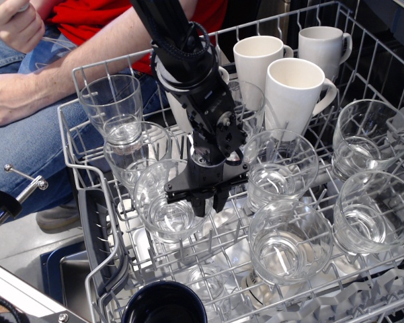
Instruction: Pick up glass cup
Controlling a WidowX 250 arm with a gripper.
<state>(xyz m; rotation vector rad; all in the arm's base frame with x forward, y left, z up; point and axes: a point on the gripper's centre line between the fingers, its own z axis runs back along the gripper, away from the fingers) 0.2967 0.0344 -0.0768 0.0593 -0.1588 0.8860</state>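
- The black robot gripper (203, 199) hangs from a black jointed arm (191, 74) that comes down from the top of the view.
- Its two fingers are drawn close together and pinch the right-hand rim of a short, wide, clear glass cup (168, 202).
- This glass cup stands in the left-middle part of a grey wire dish rack (89, 67), with its mouth turned toward the camera.
- Two more clear glass tumblers (114, 108) stand behind it on the left, and the nearer one touches it.
- Other clear tumblers (289, 242) fill the right half of the rack.
- Tall white ceramic mugs (294, 91) with handles stand in the back row.
- A dark navy cup (163, 304) is at the lower edge, in front of the rack.
- A person in a red shirt and blue jeans (33, 134) sits behind the rack on the left.
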